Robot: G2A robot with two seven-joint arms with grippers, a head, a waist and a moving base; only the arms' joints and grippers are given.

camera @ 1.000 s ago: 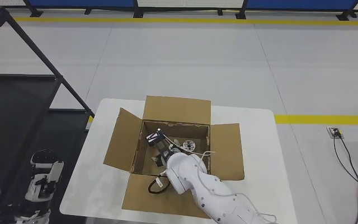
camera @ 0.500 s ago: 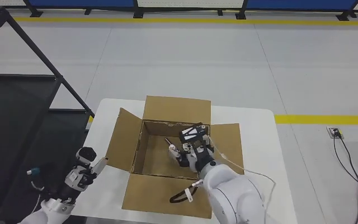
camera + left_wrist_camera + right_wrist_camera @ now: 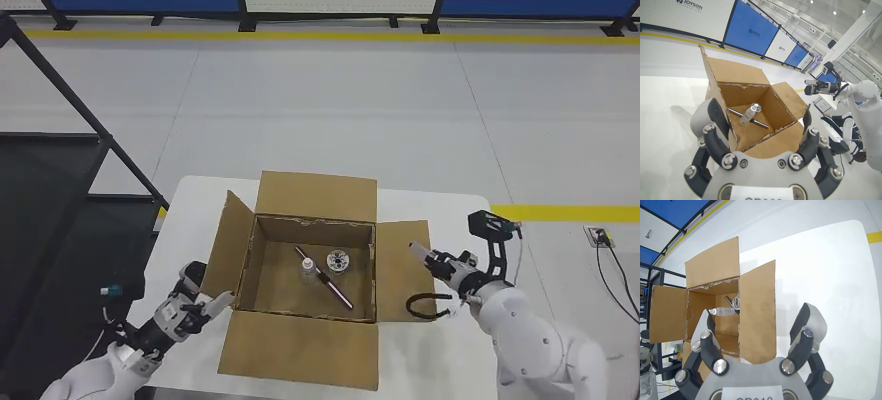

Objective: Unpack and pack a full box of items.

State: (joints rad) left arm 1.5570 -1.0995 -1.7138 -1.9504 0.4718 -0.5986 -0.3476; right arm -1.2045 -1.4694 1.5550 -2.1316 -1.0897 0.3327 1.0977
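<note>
Open box [image 3: 300, 348] with bottle [image 3: 307, 268], rod [image 3: 331, 285]

Notes matt brown corrugated cardboard throughout the box [image 3: 300, 348], ragged and fibrous at cut edges. Finds a smooth polished metal rod [image 3: 328, 283] and a bright metal round part [image 3: 338, 261]. Records clear glossy plastic on the bottle [image 3: 747, 115], white plastic at its cap. Rates the table [image 3: 455, 225] smooth, faintly sheened. Logs matt black rubbery pads [image 3: 715, 110] and shiny metal screws on the left gripper [image 3: 761, 111].
</note>
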